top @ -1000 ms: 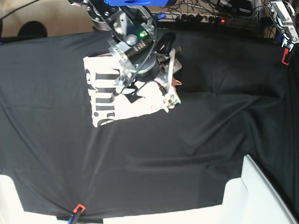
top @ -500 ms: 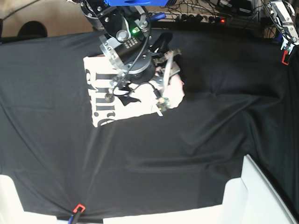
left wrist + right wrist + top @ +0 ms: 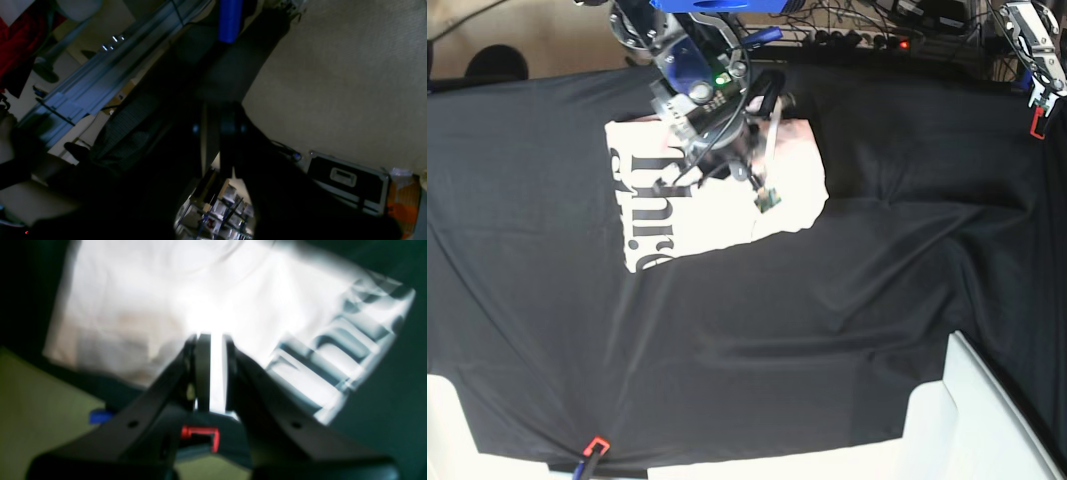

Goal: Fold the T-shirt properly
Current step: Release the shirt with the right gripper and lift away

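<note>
The pale pink T-shirt (image 3: 717, 205) lies folded into a flat rectangle on the black table cloth (image 3: 757, 320), black lettering (image 3: 642, 200) along its left side. My right gripper (image 3: 764, 192) hangs just above the shirt's right half, fingers pointing down. In the right wrist view the T-shirt (image 3: 133, 300) lies blurred below my right gripper (image 3: 211, 340), whose jaws stand shut with only a thin slit and no cloth in them. My left gripper (image 3: 1037, 100) is raised at the far right corner, away from the shirt. In the left wrist view that gripper (image 3: 210, 133) is shut and faces the room.
White bins stand at the near right (image 3: 987, 420) and near left (image 3: 447, 425) corners. A red-tipped tool (image 3: 595, 446) lies at the near edge. A power strip and cables (image 3: 867, 38) run behind the table. The cloth is wrinkled right of the shirt.
The shirt's bunched right part now lies spread flat, reaching further right. My right gripper has shut and drawn back toward the far side. The left arm has not moved.
</note>
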Robot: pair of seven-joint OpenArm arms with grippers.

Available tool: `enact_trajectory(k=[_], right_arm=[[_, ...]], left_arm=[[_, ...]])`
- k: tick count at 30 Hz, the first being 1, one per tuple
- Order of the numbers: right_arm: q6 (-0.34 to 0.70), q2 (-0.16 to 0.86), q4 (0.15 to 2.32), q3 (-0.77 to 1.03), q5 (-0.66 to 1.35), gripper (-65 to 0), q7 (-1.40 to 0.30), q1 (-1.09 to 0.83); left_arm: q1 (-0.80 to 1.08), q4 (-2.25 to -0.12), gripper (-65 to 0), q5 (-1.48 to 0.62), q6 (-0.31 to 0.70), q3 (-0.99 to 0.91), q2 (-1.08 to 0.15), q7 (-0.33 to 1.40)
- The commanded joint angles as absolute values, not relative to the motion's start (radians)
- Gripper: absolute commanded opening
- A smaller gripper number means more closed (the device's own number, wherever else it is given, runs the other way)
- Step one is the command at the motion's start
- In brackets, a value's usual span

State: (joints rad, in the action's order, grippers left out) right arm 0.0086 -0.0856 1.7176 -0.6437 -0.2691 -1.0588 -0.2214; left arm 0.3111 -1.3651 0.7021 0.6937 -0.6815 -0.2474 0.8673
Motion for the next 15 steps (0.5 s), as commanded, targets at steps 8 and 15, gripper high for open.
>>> enact_trajectory(k=[8, 15], right_arm=[[0.004, -0.091, 1.601, -0.639, -0.278, -59.8, -0.981, -0.266], [0.004, -0.090, 1.555, -0.549, -0.278, -59.8, -0.983, -0.277]], left_arm=[[0.294, -1.377, -58.8, 0.716, 0.690, -0.690, -0.268, 0.872], [0.294, -1.377, -58.8, 0.716, 0.690, -0.690, -0.268, 0.872]])
